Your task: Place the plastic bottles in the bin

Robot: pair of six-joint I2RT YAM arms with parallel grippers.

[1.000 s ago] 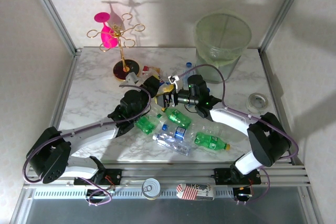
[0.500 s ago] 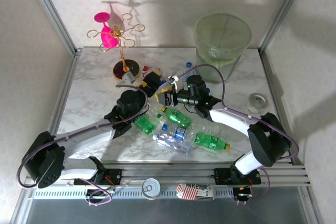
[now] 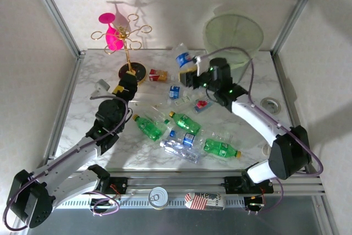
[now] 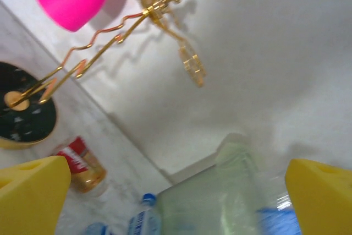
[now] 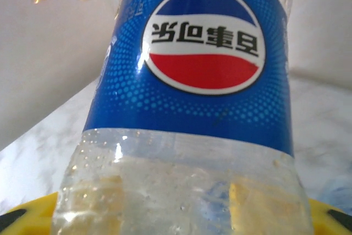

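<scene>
Evidently early: a clear blue-labelled plastic bottle (image 3: 185, 59) is clamped by the right pincer (image 3: 191, 72); the left pincer (image 3: 129, 82) is spread wide, empty; green and clear plastic bottles (image 3: 187, 123) are left at six o'clock.

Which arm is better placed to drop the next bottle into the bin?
Right. The right gripper is shut on a blue-labelled bottle, raised close to the bin. The left gripper is open and empty, over by the gold stand, farther from the bin.
</scene>
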